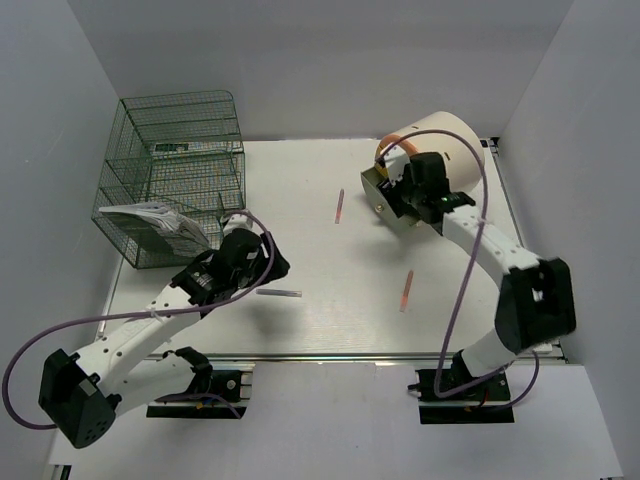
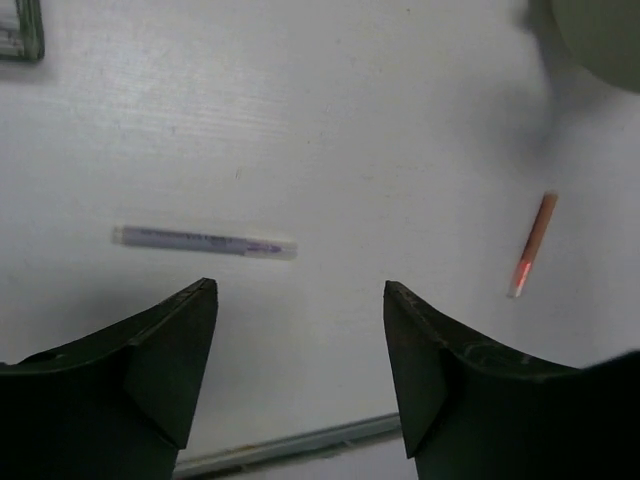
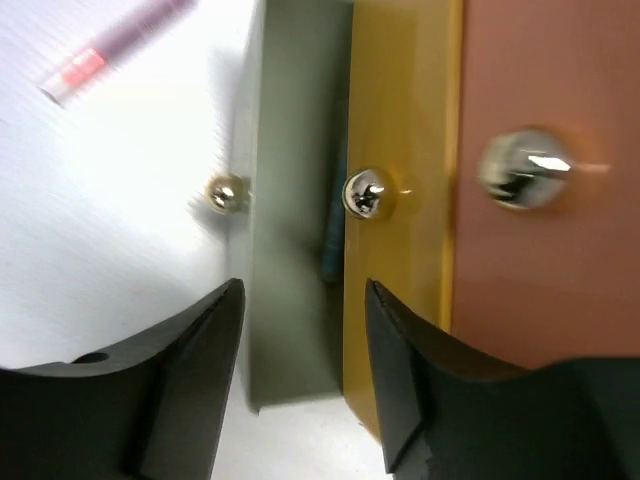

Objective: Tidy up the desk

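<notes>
White surface (image 1: 340, 265), matte, rail-edged, filling the middle of the overhead view; sorting judged far from finished

Loose on it, well apart from one another: purple pen (image 2: 203, 241), just ahead of the left claw (image 2: 300, 290); orange pen (image 2: 533, 243), right of centre; pink pen (image 1: 339, 206), farther back. None is in any container

Standing along the back: green wire rack (image 1: 175, 165) in the far-left corner, with a printed booklet (image 1: 155, 225) in its lower part, partly sticking out; cream cylinder (image 1: 445, 135) in the far-right corner, with small drawers set in its front end

Left claw: wide, empty, hanging over bare surface near the purple pen, not touching it

Right claw (image 3: 300, 290): parted, nothing between the fingers, facing the inside of the open grey drawer between two chrome knobs (image 3: 365, 193)

Left to do, by judgement: all three pens to gather and house, the purple one likeliest first
</notes>
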Controlling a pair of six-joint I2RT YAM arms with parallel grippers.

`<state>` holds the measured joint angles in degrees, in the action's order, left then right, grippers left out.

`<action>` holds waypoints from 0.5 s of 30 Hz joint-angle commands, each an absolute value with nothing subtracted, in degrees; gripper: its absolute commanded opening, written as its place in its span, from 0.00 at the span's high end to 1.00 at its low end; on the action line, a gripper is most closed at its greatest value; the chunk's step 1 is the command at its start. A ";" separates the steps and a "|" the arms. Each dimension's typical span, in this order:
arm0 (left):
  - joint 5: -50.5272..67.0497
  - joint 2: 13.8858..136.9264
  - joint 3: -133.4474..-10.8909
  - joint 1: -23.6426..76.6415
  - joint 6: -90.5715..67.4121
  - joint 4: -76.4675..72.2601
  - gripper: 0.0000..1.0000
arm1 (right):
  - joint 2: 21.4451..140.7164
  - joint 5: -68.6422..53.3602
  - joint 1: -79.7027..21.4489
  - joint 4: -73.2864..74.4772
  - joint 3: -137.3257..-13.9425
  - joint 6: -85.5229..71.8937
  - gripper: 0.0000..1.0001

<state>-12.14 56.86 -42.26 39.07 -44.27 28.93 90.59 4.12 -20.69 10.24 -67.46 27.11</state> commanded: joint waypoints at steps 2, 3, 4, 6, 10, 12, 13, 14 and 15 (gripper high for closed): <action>-13.54 59.32 -46.76 38.76 -65.46 40.32 0.31 | 75.35 -5.79 -20.48 1.61 -61.19 19.19 0.11; -13.19 60.81 -46.58 38.76 -67.83 40.95 0.35 | 70.88 -7.02 -20.74 0.97 -59.43 16.72 0.11; -12.40 61.52 -46.32 38.76 -71.85 40.96 0.38 | 69.19 -9.73 -20.48 -2.34 -55.50 13.92 0.11; -10.56 62.57 -44.74 38.76 -75.74 39.55 0.49 | 66.20 -19.88 -20.39 -1.16 -54.32 13.36 0.16; -11.68 67.04 -44.39 38.76 -85.74 41.12 0.55 | 61.90 -34.40 -19.34 -1.01 -49.09 9.85 0.90; -12.91 67.50 -44.38 38.76 -87.87 41.65 0.52 | 60.05 -35.85 -19.16 -1.32 -48.35 10.10 0.89; -13.09 68.37 -44.21 38.76 -89.11 41.75 0.49 | 59.25 -36.12 -19.07 -1.58 -47.90 10.02 0.88; -13.18 68.73 -44.03 38.76 -90.08 41.49 0.47 | 58.28 -36.73 -18.72 -1.49 -47.47 9.41 0.87; -13.18 69.34 -43.69 38.76 -91.92 41.14 0.45 | 57.92 -36.74 -18.55 -1.23 -47.37 9.14 0.88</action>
<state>-11.46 68.66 -44.47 39.05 -83.64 40.23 60.66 -30.04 -19.25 1.76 -47.37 11.44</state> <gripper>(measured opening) 0.533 0.123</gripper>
